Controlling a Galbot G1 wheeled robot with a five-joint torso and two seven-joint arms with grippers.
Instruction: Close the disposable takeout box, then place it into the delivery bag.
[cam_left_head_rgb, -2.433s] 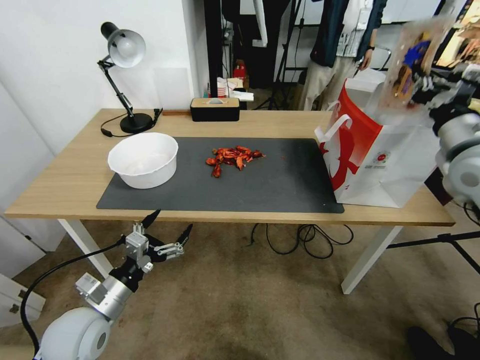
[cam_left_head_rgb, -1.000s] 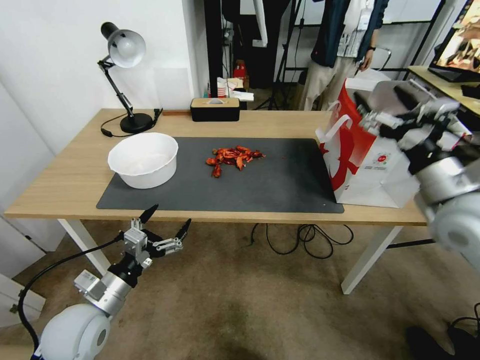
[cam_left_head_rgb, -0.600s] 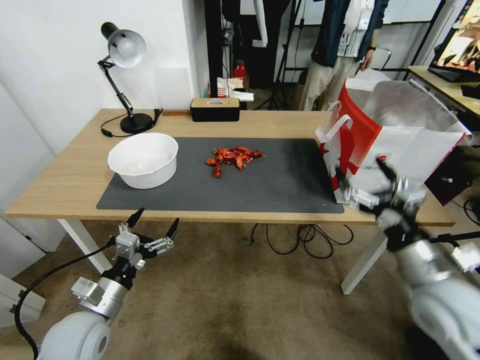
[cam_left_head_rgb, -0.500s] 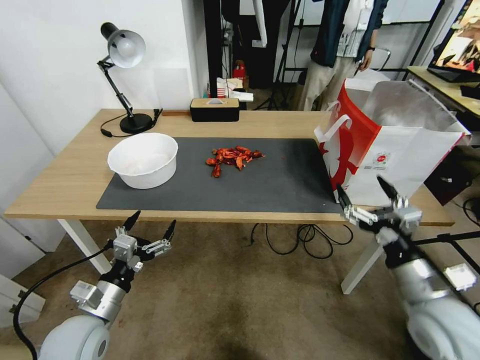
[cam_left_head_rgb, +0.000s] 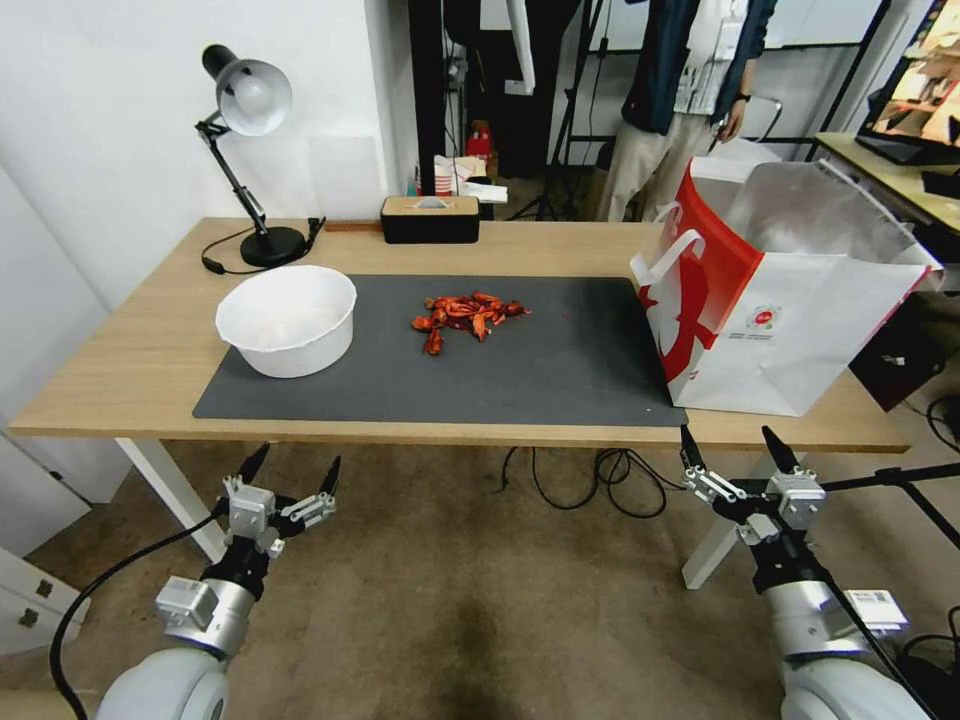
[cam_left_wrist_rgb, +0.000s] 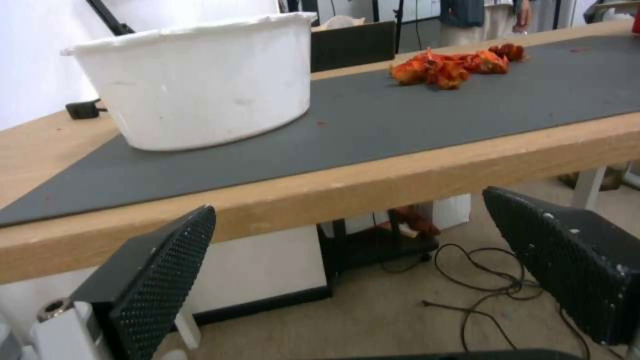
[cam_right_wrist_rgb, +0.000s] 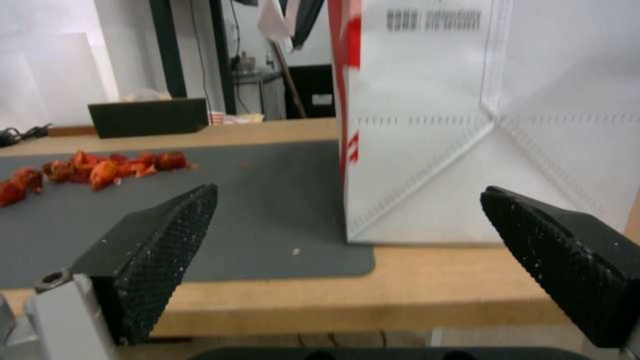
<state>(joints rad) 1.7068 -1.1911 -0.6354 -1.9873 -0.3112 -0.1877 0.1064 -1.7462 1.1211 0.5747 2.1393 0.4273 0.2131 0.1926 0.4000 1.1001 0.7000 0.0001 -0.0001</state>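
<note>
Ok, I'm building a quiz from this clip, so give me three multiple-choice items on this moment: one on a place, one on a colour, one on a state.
1. Where does the delivery bag stand?
A. on the table's right end
B. on the floor
C. inside the bowl

2. What colour is the bowl?
A. black
B. white
C. red

3. How is the right gripper?
A. shut on the bag's handle
B. shut on the lamp
C. open and empty

Answers: 1 A, the bag rests on the tabletop at the right; 2 B, its wall is plain white; 3 C, its fingers are spread below the table edge.
</note>
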